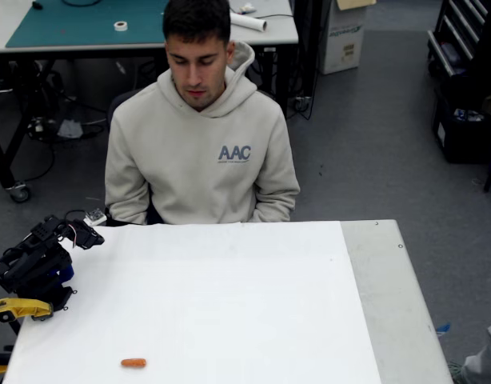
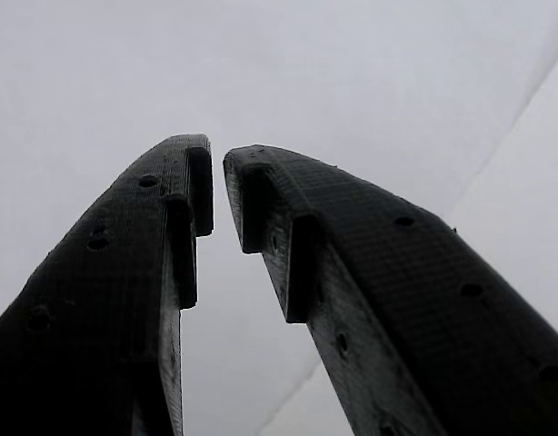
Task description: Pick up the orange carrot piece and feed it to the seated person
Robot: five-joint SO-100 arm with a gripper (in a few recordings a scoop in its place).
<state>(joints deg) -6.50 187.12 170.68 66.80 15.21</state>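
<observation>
The orange carrot piece [image 1: 133, 362] lies flat on the white table top [image 1: 245, 304] near its front edge, left of centre. My black arm is folded at the table's left edge, and its gripper [image 1: 84, 234] points down and to the right, far from the carrot. In the wrist view the gripper [image 2: 217, 159] has its fingertips almost touching, with nothing between them and only white table behind. The seated person [image 1: 201, 152], in a light beige hoodie with "AAC" on the chest, sits behind the table's far edge and looks down.
A yellow clamp [image 1: 17, 308] holds my base at the table's left edge. A grey strip of table [image 1: 389, 296] runs along the right side. Behind the person stands a workbench with a green mat [image 1: 85, 24].
</observation>
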